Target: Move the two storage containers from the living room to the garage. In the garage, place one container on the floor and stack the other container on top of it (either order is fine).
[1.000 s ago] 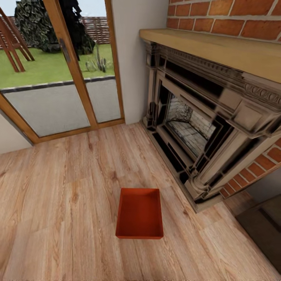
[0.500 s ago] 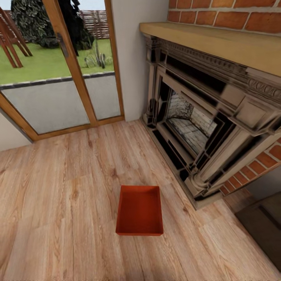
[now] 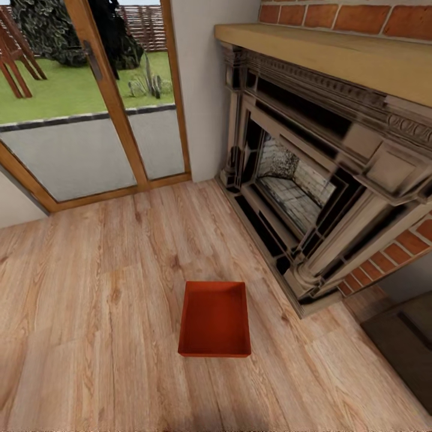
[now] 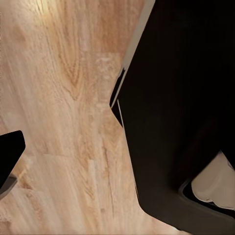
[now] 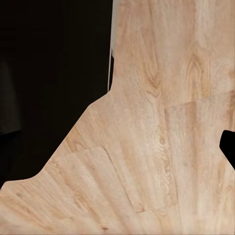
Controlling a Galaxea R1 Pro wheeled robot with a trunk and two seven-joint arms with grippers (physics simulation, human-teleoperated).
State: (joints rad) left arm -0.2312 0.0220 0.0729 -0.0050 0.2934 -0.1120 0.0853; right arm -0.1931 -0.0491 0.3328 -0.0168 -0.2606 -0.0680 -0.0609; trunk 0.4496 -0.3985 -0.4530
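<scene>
I see one container (image 3: 215,321): orange-red, rectangular, open-topped, empty, plain smooth walls, flat bottom. Sits upright, flat on light wood-plank living room floor (image 3: 90,312). Long axis points roughly away from me. Lies near fireplace (image 3: 312,198) corner, apart from hearth base, well short of glass doors (image 3: 90,108).
</scene>
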